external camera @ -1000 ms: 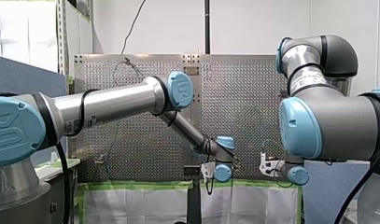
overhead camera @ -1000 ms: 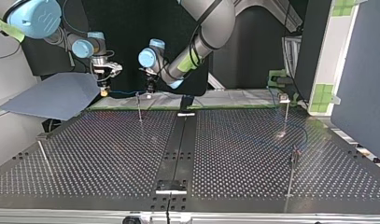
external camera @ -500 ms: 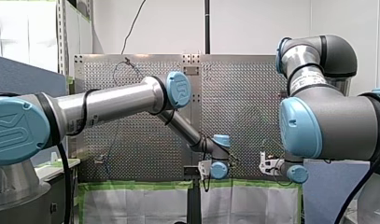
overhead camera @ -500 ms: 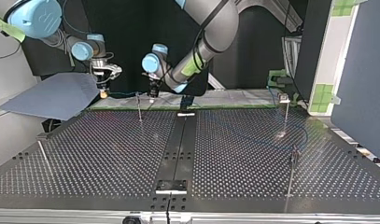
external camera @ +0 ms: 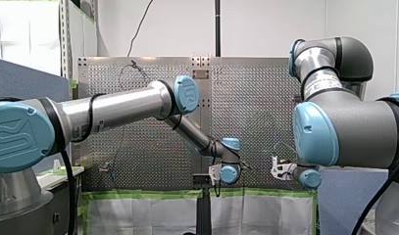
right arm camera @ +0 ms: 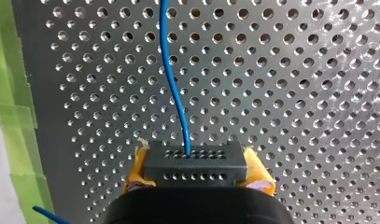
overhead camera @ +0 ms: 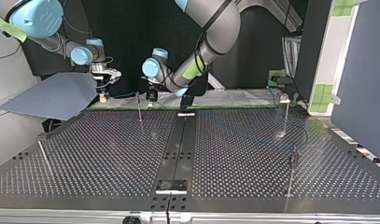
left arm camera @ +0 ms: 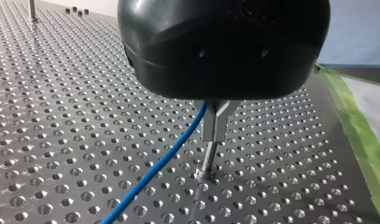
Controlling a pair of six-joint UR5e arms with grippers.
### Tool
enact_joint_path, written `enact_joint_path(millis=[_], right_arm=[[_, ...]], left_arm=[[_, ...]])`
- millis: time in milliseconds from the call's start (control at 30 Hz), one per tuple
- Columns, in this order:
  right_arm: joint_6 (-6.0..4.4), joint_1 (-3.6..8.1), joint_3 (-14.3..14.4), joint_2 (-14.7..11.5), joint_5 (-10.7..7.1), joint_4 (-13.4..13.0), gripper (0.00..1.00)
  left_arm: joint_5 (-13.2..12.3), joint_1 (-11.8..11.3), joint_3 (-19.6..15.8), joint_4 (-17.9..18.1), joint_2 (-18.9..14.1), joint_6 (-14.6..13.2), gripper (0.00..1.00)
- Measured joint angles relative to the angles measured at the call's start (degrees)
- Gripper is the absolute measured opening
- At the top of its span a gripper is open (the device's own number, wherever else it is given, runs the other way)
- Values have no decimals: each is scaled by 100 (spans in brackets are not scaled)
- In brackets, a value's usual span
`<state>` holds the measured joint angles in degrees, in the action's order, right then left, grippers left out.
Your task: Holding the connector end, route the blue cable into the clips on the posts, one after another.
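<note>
In the right wrist view my right gripper point(right arm camera: 195, 175) has its yellow pads shut on the black connector point(right arm camera: 195, 161). The blue cable point(right arm camera: 172, 79) runs from it straight ahead over the perforated table. In the top view that gripper point(overhead camera: 102, 96) hangs at the far left edge. The cable point(overhead camera: 124, 95) stretches from it to my left gripper point(overhead camera: 151, 97), just right of a thin post point(overhead camera: 139, 106). In the left wrist view the cable point(left arm camera: 164, 161) comes out from under the black gripper body, beside grey metal fingers point(left arm camera: 215, 122) above the post stem point(left arm camera: 208, 161).
More posts stand at the top view's right point(overhead camera: 286, 109), front right point(overhead camera: 292, 170) and front left point(overhead camera: 43, 156). A blue-grey panel point(overhead camera: 52, 95) leans at the far left. Green tape point(right arm camera: 10, 93) marks the table edge beside my right gripper.
Both grippers have risen a little at the table's far edge. My left gripper has drawn closer to the post. Both grips are unchanged.
</note>
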<state>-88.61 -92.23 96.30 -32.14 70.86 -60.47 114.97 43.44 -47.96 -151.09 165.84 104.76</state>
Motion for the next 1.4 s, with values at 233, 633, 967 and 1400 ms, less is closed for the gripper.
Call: enact_joint_path(millis=[233,633,967,1400], right_arm=[[-42,-9,-76,1,-9,61,0],[-240,-9,-398,16,-19,59,0],[-323,6,-619,17,-51,88,0],[-375,32,-719,41,-123,120,0]], left_arm=[[-74,-83,71,-82,5,0,0],[-360,-481,318,-153,10,5,0],[-401,-551,402,-242,9,-6,0],[-417,-499,404,-574,11,-101,13]])
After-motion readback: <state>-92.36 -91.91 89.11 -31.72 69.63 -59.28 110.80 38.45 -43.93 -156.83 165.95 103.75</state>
